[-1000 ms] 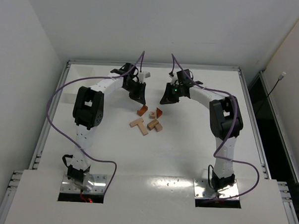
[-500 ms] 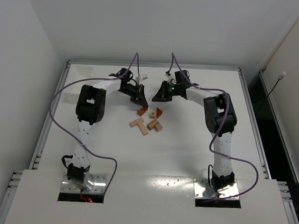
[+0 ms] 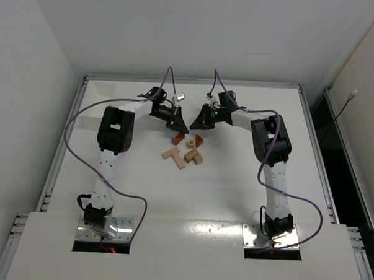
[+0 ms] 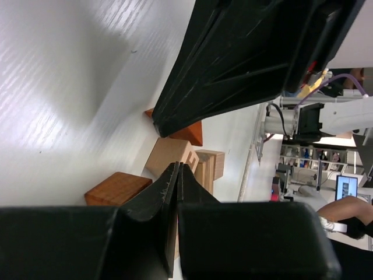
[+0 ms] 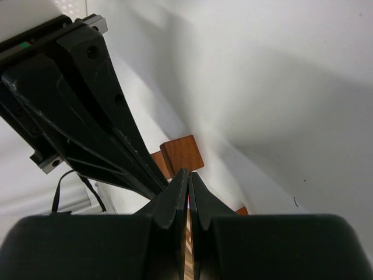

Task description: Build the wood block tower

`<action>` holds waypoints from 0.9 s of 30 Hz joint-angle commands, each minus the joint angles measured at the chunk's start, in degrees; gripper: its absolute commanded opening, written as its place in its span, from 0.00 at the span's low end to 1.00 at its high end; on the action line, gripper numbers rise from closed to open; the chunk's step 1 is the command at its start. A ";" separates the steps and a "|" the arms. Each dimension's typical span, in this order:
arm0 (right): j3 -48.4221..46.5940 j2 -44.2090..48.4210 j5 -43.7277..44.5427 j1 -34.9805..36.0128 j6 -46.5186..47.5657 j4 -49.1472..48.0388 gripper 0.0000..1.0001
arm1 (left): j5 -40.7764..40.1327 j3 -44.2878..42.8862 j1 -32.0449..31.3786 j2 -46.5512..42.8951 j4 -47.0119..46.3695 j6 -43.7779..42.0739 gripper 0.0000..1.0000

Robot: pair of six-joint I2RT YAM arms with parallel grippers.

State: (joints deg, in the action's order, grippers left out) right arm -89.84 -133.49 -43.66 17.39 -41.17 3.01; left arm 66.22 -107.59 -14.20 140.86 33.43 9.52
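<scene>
The wood block tower is not standing: its pieces lie loose and flat in the middle of the table. They are a reddish-brown block (image 3: 178,138), a small tan cube (image 3: 190,143), a reddish wedge (image 3: 199,140), a tan T-shaped piece (image 3: 174,157) and two tan blocks (image 3: 191,155). My left gripper (image 3: 179,125) hangs shut and holds nothing, just behind the reddish-brown block (image 4: 116,188). My right gripper (image 3: 197,124) is also shut and holds nothing, just behind the wedge. The two tips point at each other, a short way apart. In the right wrist view the reddish-brown block (image 5: 182,153) lies beyond the shut right gripper (image 5: 187,172).
The white table (image 3: 247,173) has a raised rail (image 3: 192,82) round its edges. Purple cables (image 3: 76,119) loop out from both arms. The two arm bases (image 3: 102,226) sit at the near edge.
Both arms have turned their grippers. The two gripper tips have come closer together behind the blocks. The blocks have not moved.
</scene>
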 commanded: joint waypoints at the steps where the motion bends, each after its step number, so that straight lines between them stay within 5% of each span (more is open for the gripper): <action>1: -2.00 0.86 -1.60 -0.07 0.21 -2.74 0.00 | 4.54 -3.85 -0.13 0.47 -4.07 0.41 0.00; 9: -2.53 0.26 -2.75 -0.60 0.21 -3.27 0.00 | 4.37 -2.80 -0.13 2.13 -11.19 6.48 0.00; 27: 3.44 0.33 -2.31 -1.13 0.74 -1.51 0.00 | -0.82 -2.45 -0.13 5.66 -6.10 -0.55 0.00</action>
State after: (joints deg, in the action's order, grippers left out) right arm -88.66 -134.08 -44.71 16.47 -40.99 2.37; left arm 66.24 -110.06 -14.20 146.15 27.38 12.34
